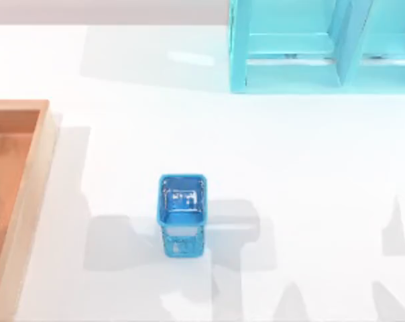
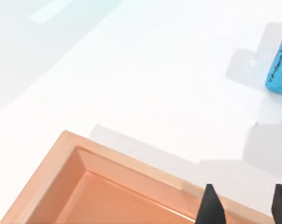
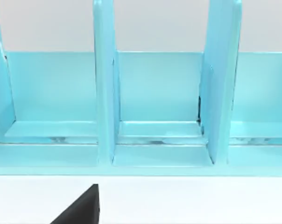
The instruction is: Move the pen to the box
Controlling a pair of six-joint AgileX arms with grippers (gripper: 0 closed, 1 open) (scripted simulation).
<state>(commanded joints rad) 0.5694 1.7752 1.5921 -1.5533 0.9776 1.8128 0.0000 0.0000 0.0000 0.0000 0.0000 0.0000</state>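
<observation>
Blue mesh holder (image 1: 182, 213) mid-table (image 1: 290, 168), cyan shelf unit (image 1: 323, 47) at far edge

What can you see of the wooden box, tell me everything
The box is a large shallow tray of orange-brown wood with thick, lighter tan rims. It sits flat at the table's left edge, partly out of frame, and what shows of its inside is bare. The left gripper hovers near its rim, fingers apart.

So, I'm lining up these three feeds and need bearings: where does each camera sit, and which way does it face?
Top view: above the table, looking down on the box, blue mesh holder and cyan shelf unit; arm shadows.
Left wrist view: on the left arm, facing the box's corner; left gripper fingertips apart.
Right wrist view: on the right arm, facing the shelf unit; one dark fingertip.
Top and left wrist share box and holder.
</observation>
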